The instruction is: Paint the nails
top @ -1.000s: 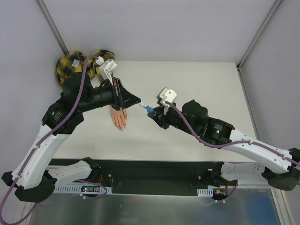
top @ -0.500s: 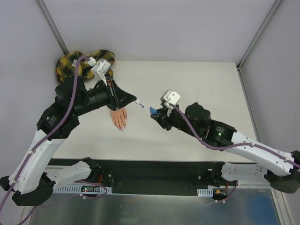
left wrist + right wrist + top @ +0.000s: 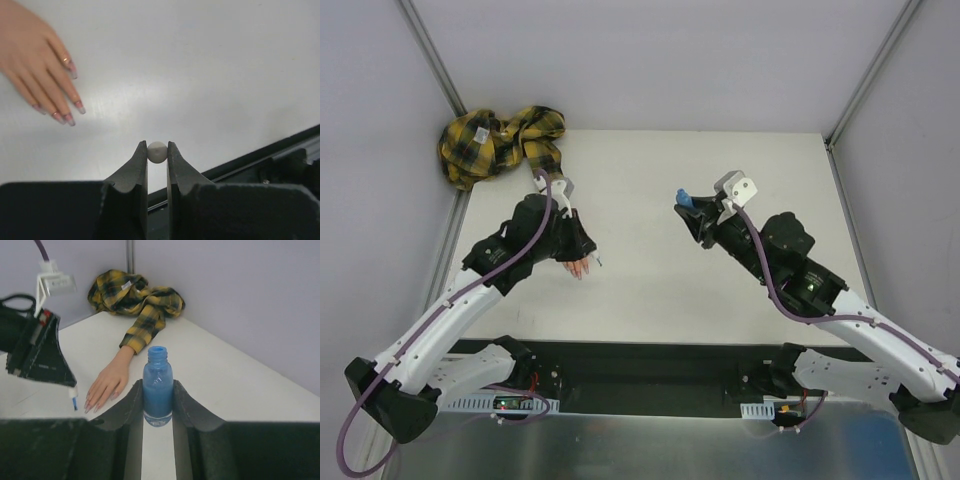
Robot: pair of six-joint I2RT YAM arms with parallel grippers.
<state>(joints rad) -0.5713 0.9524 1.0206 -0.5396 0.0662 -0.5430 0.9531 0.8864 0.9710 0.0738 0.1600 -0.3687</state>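
Note:
The flesh-coloured mannequin hand (image 3: 576, 266) lies flat on the white table (image 3: 720, 290), its plaid sleeve (image 3: 500, 140) bunched in the far left corner. Its glossy pinkish nails (image 3: 68, 120) show at the upper left of the left wrist view. My left gripper (image 3: 586, 253) hovers well above the table, shut on a small white cap (image 3: 157, 151); its blue brush tip (image 3: 74, 402) hangs well away from the fingertips. My right gripper (image 3: 158, 383) is shut on an uncapped blue bottle (image 3: 158, 385), held upright in the air right of the hand. The same bottle (image 3: 685, 198) shows at mid-table.
Grey walls with metal corner posts (image 3: 435, 60) close in the table on three sides. A dark rail (image 3: 650, 365) runs along the near edge by the arm bases. The plaid sleeve heap fills the far left corner.
The cap's brush came out of the bottle. My left gripper swung down and left toward the hand's fingers. My right gripper carried the bottle right and farther back.

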